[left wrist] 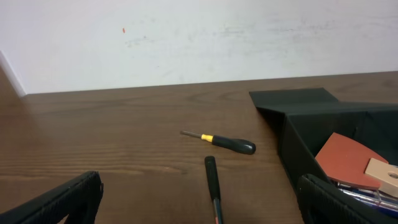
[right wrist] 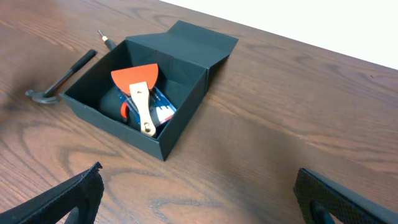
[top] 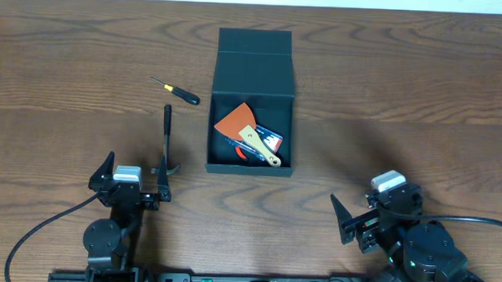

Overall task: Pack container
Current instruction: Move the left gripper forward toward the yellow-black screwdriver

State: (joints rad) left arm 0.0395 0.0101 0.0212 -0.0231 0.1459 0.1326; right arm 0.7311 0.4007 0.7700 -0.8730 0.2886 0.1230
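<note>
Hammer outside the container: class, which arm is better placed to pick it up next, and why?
Probably left. The hammer lies just ahead of the open left claw, left of the container. The right claw sits on the container's other side, farther off.

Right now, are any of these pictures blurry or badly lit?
Overhead: even light and sharp, though the inside of the container reads dark. Left wrist: screwdriver crisp, left fingers soft at the frame's edge. Right wrist: right fingers likewise blurred, no glare.
</note>
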